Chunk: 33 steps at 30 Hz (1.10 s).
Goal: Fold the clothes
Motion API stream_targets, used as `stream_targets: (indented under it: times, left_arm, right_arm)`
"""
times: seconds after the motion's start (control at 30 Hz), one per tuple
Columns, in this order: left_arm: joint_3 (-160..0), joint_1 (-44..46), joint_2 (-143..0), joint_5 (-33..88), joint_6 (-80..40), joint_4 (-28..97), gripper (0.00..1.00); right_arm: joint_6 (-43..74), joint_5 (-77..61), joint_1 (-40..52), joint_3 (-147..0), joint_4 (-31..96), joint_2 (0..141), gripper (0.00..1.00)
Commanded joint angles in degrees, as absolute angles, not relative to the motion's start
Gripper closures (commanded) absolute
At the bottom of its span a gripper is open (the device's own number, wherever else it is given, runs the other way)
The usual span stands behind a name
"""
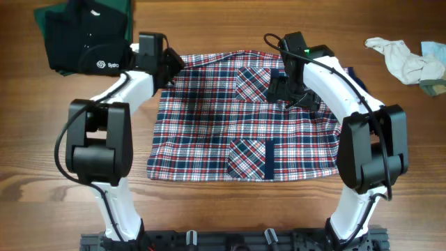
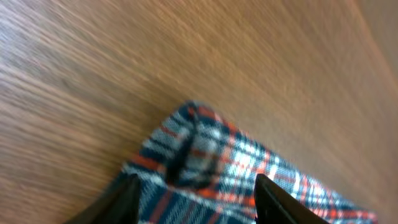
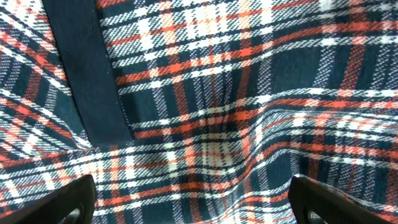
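plaid shirt is spread flat | left gripper is released at its 10 o'clock corner | right gripper is released at 1 o'clock

The only writing is a small white logo with a word that looks like "Sydro" on the black top, just beside the left gripper, too small to read for sure.

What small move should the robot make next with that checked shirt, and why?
Probably close the left pincer on the corner of the plaid shirt. Its jaws stand open with that corner lying on the table between them, and the right pincer hangs open over the cloth, holding nothing.
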<state>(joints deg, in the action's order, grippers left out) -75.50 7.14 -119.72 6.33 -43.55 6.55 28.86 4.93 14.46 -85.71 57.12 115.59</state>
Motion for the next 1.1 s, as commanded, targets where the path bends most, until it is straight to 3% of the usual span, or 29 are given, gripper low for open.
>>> stream_targets:
  times: [0.0, 0.4, 0.57, 0.63, 0.87, 0.97, 1.07]
  left_arm:
    - [-76.0, 6.2, -121.3, 10.7, -47.0, 3.9, 0.43]
    - [-76.0, 6.3, -121.7, 12.6, -48.5, 1.2, 0.48]
    - [-76.0, 6.3, -121.7, 12.6, -48.5, -4.4, 0.87]
    - [-76.0, 6.3, -121.7, 12.4, -48.5, -7.1, 0.96]
    - [-76.0, 6.2, -121.8, 8.3, -48.4, -11.8, 0.96]
    - [-76.0, 6.2, -121.5, 13.2, -43.6, -11.7, 0.96]
    - [-76.0, 6.2, -119.3, 16.5, -42.0, -4.1, 0.96]
  right_arm:
    - [28.4, 4.4, 14.4, -85.4, 57.1, 114.4, 0.0]
    - [28.5, 4.4, 14.4, -85.4, 57.2, 114.4, 0.0]
    - [28.5, 4.4, 14.4, -85.4, 57.3, 114.4, 0.0]
    - [28.5, 4.4, 14.4, -85.4, 57.5, 114.4, 0.0]
    - [28.5, 3.9, 14.4, -85.4, 57.7, 114.4, 0.0]
    - [28.5, 3.9, 14.4, -85.4, 57.4, 114.4, 0.0]
    - [28.4, 4.0, 14.4, -85.4, 56.9, 114.4, 0.0]
